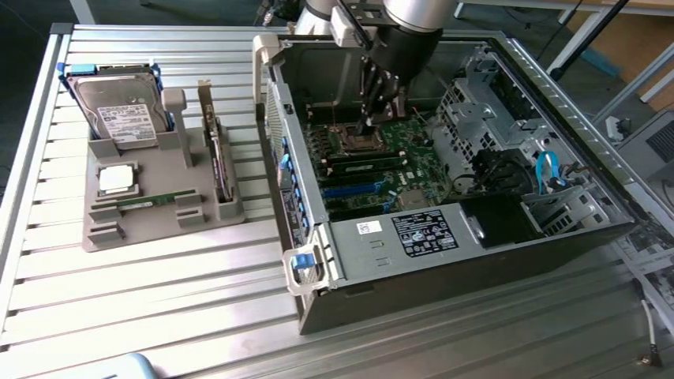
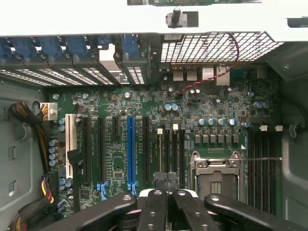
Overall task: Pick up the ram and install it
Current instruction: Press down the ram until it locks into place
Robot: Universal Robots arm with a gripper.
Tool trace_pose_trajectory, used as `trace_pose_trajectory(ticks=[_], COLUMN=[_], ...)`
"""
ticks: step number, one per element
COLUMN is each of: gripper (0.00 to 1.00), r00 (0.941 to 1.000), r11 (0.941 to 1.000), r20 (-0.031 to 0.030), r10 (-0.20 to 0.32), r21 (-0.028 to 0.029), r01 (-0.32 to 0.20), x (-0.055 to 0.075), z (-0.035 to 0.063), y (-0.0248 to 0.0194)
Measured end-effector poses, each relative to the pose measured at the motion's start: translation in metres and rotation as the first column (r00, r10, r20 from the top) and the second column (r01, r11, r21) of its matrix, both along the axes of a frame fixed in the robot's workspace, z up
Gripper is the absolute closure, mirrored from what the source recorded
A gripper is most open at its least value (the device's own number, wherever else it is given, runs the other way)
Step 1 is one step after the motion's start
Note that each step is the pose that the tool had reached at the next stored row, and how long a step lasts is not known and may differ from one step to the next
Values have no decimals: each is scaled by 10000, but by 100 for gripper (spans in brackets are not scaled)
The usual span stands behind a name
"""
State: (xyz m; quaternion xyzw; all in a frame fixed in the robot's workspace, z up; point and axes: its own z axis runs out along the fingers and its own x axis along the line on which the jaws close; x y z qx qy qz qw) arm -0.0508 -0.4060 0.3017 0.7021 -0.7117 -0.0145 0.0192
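The arm reaches down into the open computer case (image 1: 463, 205), and the gripper (image 1: 368, 126) hangs just above the motherboard (image 1: 395, 162), close to the processor socket (image 1: 353, 140). Its fingers are pressed together, and nothing can be made out between them. In the wrist view the gripper (image 2: 167, 185) sits right over the memory slots (image 2: 171, 149) beside the empty socket (image 2: 216, 175), the slots running as long dark lines next to the blue slot (image 2: 130, 151). The ram (image 1: 156, 200), a thin green stick, lies out on the grey parts holder (image 1: 158, 225) on the table, well apart from the gripper. It rests flat, long axis running across the holder toward the exterior view's left and right, just below the silver processor chip (image 1: 116, 180). The hard drive (image 1: 118, 110) stands behind.
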Motion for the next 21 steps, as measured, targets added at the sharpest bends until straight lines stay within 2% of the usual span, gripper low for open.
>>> trace_pose_trajectory(ticks=[12, 19, 21], gripper=[89, 89, 89], r00=[10000, 10000, 10000], r11=[10000, 10000, 10000], r20=[-2, -14, -14], r10=[-1, 0, -2], r21=[0, -1, 0], r01=[1, 0, 2], x=[185, 348, 352], z=[0, 1, 0], y=[0, 0, 0])
